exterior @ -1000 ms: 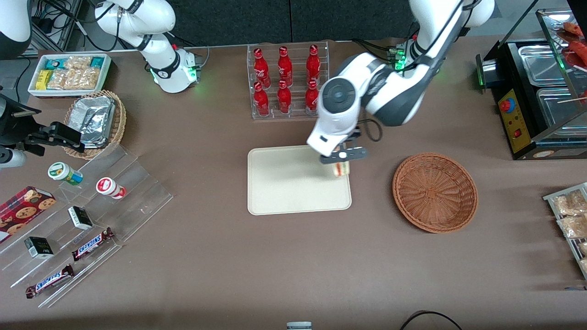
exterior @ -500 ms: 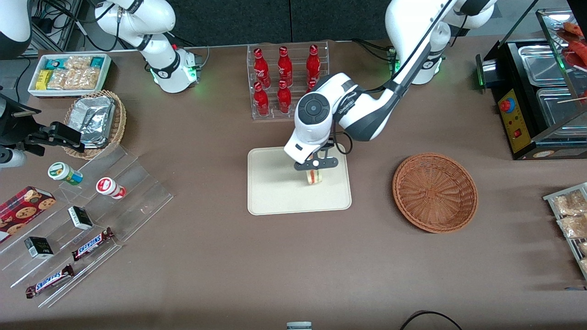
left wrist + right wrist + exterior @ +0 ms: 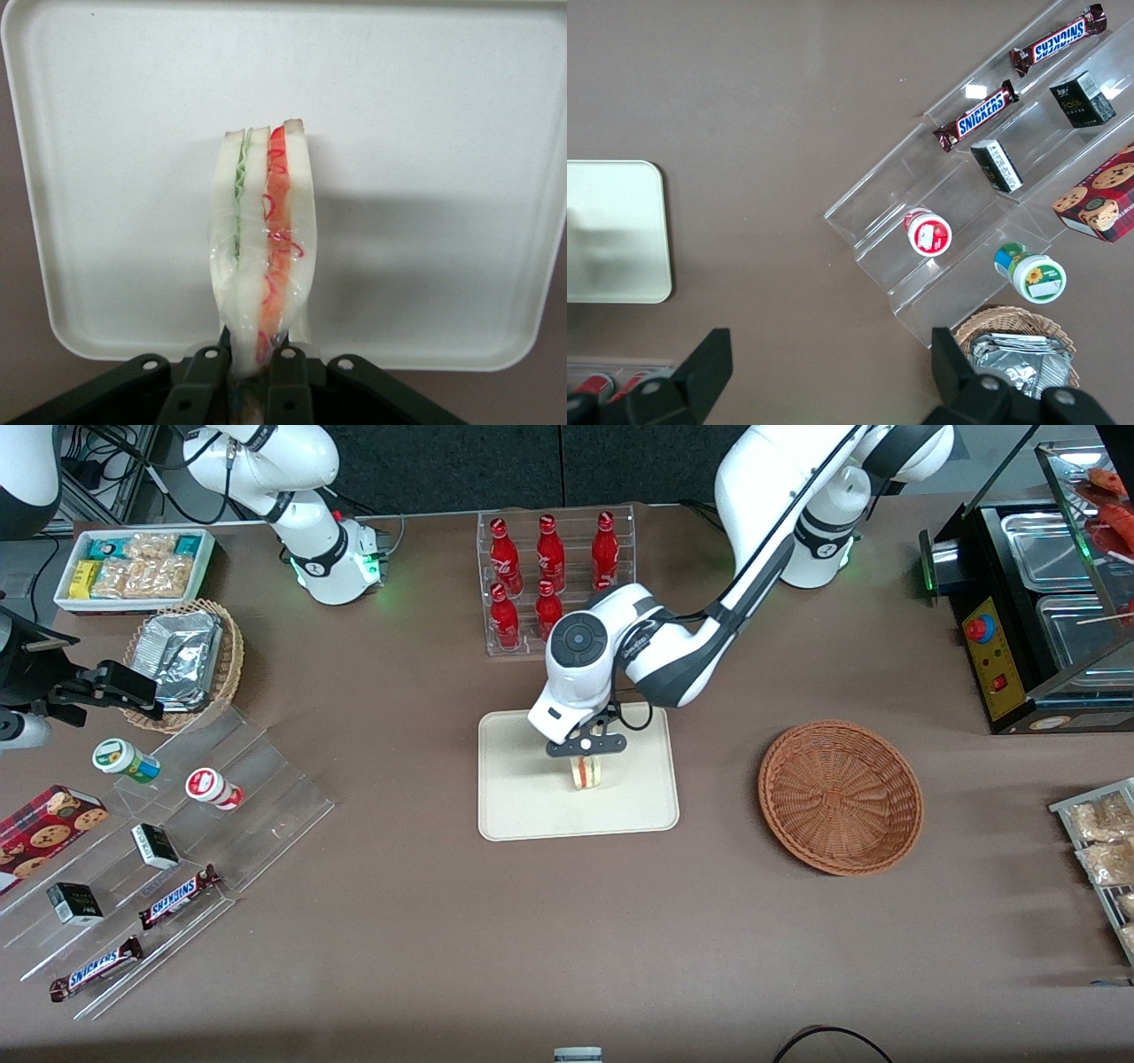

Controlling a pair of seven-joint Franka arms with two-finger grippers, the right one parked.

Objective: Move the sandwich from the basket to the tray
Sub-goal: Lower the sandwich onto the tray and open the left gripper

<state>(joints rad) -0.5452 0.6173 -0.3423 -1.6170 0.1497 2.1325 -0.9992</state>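
Since one second ago the left arm's gripper (image 3: 586, 760) has moved from the edge of the flat cream rectangular tray (image 3: 514, 806) nearest the round reddish-brown wicker basket (image 3: 840, 797) to above the tray's middle. It clamps the triangular white-bread sandwich (image 3: 263, 257) with red and green filling between its fingers (image 3: 205, 376). The sandwich hangs over the tray, well apart from the basket.

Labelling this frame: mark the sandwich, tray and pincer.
sandwich (image 3: 263, 248), left wrist view, on its layered cut edge.
tray (image 3: 523, 815), front view, on bare surface near a corner.
pincer (image 3: 255, 365), left wrist view, between the fingertips clamping the sandwich.
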